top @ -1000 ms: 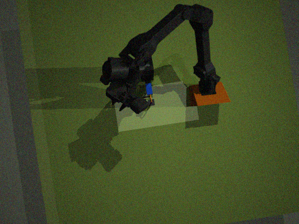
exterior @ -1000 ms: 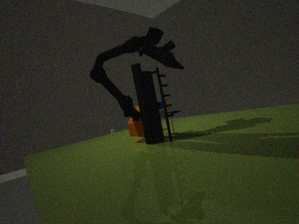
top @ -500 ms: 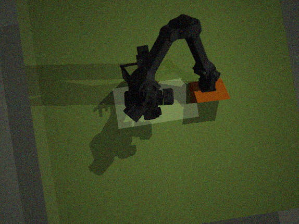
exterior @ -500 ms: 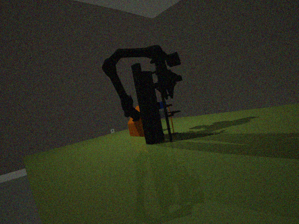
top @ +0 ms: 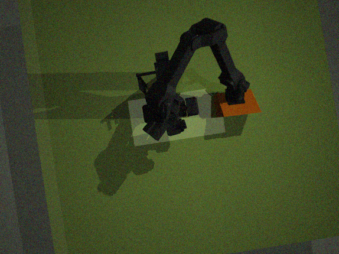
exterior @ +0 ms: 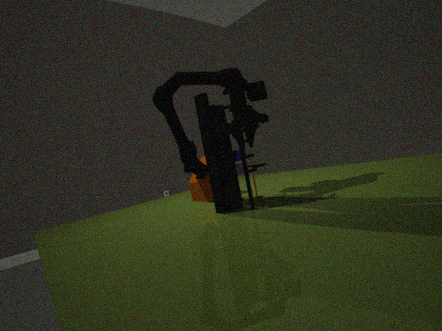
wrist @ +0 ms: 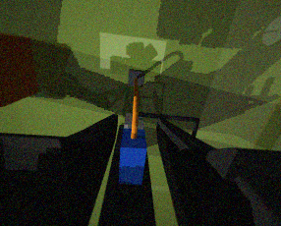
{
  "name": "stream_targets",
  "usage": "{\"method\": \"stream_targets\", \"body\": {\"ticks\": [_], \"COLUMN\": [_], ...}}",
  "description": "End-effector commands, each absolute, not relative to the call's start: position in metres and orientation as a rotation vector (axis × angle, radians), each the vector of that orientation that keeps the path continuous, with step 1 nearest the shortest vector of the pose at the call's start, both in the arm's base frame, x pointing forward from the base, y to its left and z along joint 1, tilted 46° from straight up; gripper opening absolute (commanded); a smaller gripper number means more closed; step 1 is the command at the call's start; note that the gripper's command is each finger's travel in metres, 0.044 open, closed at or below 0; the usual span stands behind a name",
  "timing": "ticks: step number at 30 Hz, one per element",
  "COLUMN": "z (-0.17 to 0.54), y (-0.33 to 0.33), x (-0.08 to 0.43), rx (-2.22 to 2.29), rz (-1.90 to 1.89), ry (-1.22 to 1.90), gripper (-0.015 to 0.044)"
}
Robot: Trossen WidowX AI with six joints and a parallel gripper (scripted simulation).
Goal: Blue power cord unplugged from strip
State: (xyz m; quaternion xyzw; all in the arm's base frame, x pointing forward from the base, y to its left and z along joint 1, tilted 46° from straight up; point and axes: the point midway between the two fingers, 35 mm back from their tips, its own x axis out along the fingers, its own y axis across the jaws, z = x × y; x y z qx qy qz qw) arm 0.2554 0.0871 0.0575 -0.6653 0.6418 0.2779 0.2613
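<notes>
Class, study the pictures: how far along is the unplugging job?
Looks done: the gripper is above the blue plug, fingers apart.
In hand: lining up; the wrist view shows the plug between the fingers' lines, apparently ungripped.
Left: grip, unplug, release, withdraw.

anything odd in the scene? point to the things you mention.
Nothing clearly damaged or spilled. Blue plug (exterior: 238, 155) (wrist: 133, 162) sits high above the green surface (top: 189, 195) (exterior: 162, 262), orange cord (exterior: 254, 181) (wrist: 135, 115) hanging down; whether it's seated is unclear. Lighting is dim.
</notes>
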Motion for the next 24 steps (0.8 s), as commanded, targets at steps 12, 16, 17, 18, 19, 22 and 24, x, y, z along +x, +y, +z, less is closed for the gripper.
{"method": "stream_targets", "body": {"ticks": [12, 16, 17, 18, 19, 22, 24], "z": [0.075, 0.079, 0.081, 0.082, 0.083, 0.085, 0.086], "y": [0.070, 0.065, 0.064, 0.063, 0.062, 0.059, 0.059], "x": [0.256, 0.256, 0.256, 0.256, 0.256, 0.256, 0.256], "rx": [-1.811, -1.811, -1.811, -1.811, -1.811, -1.811, -1.811], "rz": [0.753, 0.753, 0.753, 0.753, 0.752, 0.752, 0.752], "ry": [1.741, 1.742, 1.742, 1.742, 1.742, 1.742, 1.742], "gripper": [0.0160, 0.0160, 0.0160, 0.0160, 0.0160, 0.0160, 0.0160]}}
